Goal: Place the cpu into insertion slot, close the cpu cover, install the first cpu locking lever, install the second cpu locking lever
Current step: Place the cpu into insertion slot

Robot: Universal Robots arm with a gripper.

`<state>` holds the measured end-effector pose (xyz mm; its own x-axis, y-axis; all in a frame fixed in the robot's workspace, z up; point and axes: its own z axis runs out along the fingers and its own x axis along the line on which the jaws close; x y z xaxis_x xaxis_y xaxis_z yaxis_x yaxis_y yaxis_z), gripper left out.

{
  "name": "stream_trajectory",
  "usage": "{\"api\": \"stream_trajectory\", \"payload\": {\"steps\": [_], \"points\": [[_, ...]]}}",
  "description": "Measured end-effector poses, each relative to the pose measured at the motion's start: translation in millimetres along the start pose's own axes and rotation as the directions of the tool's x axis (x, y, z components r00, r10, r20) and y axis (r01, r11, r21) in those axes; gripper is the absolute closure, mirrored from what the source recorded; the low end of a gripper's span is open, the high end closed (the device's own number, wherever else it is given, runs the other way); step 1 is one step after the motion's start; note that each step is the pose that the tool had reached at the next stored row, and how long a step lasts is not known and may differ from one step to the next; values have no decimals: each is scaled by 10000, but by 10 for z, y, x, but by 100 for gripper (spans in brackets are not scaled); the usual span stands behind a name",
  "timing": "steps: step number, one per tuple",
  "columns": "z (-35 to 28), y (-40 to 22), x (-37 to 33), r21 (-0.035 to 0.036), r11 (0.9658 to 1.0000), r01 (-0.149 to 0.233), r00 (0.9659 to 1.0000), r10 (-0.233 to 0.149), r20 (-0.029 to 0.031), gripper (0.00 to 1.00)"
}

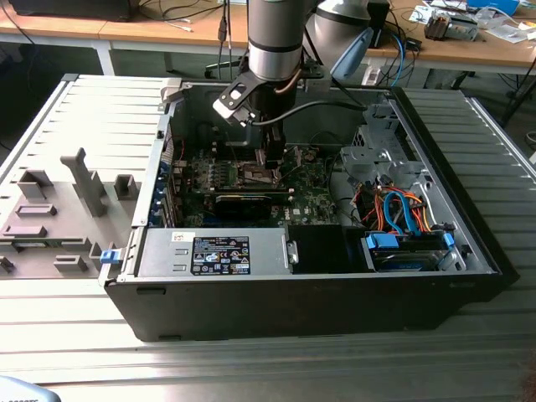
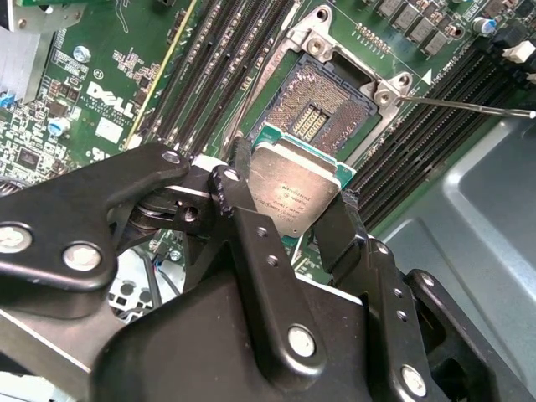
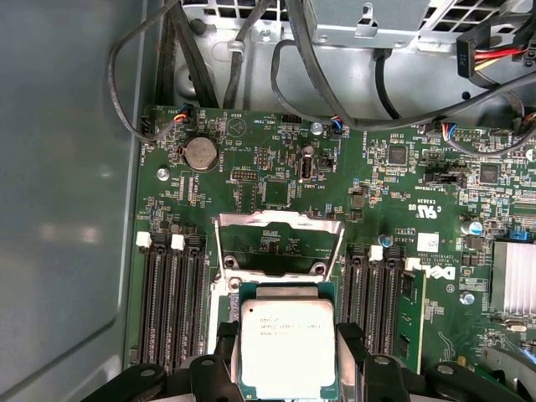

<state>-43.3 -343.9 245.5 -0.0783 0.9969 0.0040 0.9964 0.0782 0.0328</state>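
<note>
I have the hand closed narrowly on the chip. One black finger presses each of two opposite edges, and the silvery top faces up between them. In the first wrist view the hand and chip hang over the green board, with rows of long black memory slots on either side.

The chip is not yet seated. In the second wrist view the socket lies open just beyond it, its field of fine contacts bare, and the chip's far edge overlaps the socket's rim. The cover frame stands raised on its hinge past the socket, with the board visible through its window. A thin metal lever sticks out from the socket's corner, clear of the frame.

In the exterior view the hand reaches down into the open computer case, which lies on the ribbed tabletop. The hand is at about 12 o'clock from the grey power supply box, and the blue and orange cables are at roughly 4 o'clock from the hand.
</note>
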Motion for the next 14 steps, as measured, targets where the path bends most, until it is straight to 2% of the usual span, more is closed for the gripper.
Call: {"api": "stream_trajectory", "payload": {"steps": [14], "points": [[36,-1,0,1,10000,0,10000,0,0,45]]}}
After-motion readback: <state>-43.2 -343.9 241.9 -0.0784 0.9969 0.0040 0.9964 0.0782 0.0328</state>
